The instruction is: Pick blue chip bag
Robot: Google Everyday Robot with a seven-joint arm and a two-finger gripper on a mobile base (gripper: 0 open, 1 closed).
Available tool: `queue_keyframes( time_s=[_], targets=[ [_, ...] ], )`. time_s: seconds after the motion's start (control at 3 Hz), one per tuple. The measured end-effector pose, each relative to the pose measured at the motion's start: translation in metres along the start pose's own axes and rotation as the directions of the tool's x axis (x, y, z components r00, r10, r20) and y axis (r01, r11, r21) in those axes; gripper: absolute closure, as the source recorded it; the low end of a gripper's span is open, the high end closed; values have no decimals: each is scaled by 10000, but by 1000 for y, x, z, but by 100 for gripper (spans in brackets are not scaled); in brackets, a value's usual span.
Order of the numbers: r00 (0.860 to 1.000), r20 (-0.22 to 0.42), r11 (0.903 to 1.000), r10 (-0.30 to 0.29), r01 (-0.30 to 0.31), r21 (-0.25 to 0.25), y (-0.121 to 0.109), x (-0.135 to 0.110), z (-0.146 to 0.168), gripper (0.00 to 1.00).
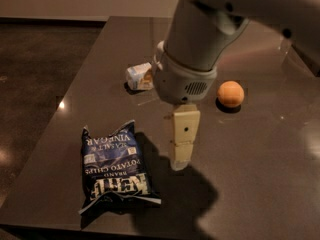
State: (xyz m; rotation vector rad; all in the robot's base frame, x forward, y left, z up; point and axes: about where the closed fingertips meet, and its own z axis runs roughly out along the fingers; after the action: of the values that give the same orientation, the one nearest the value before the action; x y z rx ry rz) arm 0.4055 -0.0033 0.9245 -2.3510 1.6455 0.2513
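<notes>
Hanging over the middle of the dark tabletop (260,179), the hand (182,156) points downward, just right of the blue chip bag (116,166) and apart from it; it is spread wide open. The bag lies flat near the front left edge. A bottle (140,77) sits partly hidden behind the arm (200,39), an orange (230,93) to its right.

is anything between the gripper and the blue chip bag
Nothing visible. The gripper hangs beside the blue chip bag with only bare tabletop between them; the bottle and the orange lie farther back, out of the path.
</notes>
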Motion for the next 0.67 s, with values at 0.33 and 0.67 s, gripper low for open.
queue_keyframes(
  time_s=[0.33, 0.67],
  targets=[
    [9948, 143, 9929, -1004, 1011, -633, 7, -32, 26, 0],
    [9847, 257, 9789, -1722, 1740, -1075, 15, -58, 47, 0]
  ],
)
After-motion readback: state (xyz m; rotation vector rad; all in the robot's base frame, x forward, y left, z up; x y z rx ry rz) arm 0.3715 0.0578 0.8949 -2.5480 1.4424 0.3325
